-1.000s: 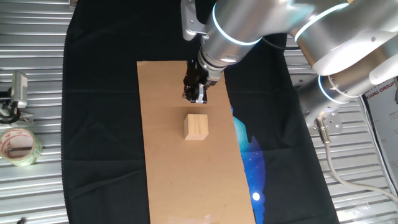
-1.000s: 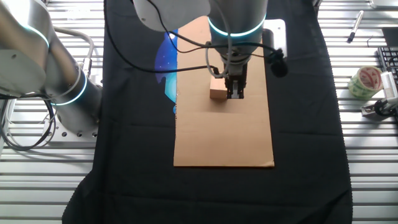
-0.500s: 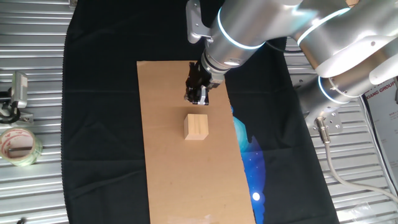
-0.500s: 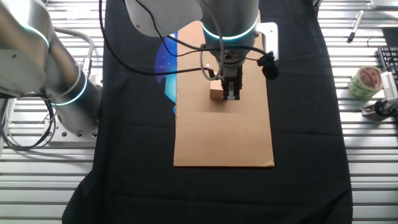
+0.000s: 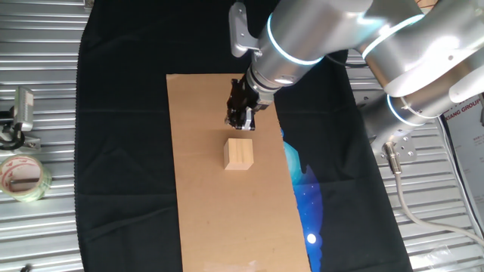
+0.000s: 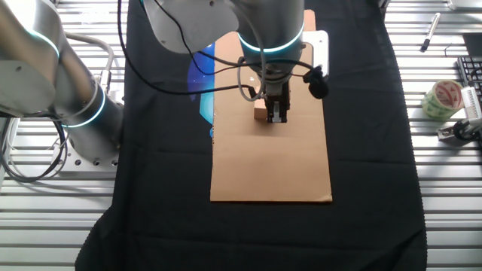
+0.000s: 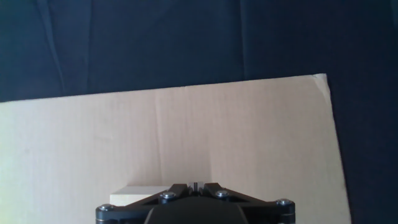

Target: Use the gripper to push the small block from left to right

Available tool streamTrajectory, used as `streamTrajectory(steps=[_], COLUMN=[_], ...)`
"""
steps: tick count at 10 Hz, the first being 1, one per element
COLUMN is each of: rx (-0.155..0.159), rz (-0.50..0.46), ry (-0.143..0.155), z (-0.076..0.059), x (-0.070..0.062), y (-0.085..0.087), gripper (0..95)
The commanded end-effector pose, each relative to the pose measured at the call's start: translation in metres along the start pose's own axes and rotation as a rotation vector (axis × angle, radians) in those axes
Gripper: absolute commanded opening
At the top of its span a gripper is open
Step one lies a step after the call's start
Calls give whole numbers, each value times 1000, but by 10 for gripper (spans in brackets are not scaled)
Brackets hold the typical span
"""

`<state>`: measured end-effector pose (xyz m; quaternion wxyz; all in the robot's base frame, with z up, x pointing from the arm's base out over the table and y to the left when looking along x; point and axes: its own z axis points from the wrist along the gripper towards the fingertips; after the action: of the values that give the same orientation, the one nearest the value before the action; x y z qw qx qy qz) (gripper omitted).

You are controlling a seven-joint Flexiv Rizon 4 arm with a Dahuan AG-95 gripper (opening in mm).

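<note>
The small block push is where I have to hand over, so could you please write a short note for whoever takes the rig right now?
Gripper: fingers together, holding nothing, still coming down over the cardboard sheet, close to the small block. Contact cannot be judged from these views.
Small block: upright near the middle of the sheet; in the hand view only its pale top edge shows beside the fingers.
Done: gripper brought near the block.
Left: lowering the gripper alongside the block, then the push itself across the sheet.

tabletop (image 5: 45, 68): ribbed silver metal slats | cover: black cloth (image 5: 121, 151) with blue starry print (image 5: 306, 189) | brown cardboard sheet (image 5: 219, 211) on the cloth | tape roll (image 5: 23, 177) on the slats | light: even, bright
</note>
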<state>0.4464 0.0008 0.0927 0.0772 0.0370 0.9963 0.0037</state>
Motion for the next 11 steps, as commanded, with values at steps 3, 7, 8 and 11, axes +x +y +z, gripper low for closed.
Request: streamTrajectory(steps=[3, 7, 8, 11], rx=[-2, 1, -2, -5], rz=[1, -1, 0, -1], ry=[-6, 9, 20, 45], z=[3, 5, 5, 5], x=[1, 2, 2, 2], y=[1, 1, 1, 1], gripper=[0, 0, 0, 0])
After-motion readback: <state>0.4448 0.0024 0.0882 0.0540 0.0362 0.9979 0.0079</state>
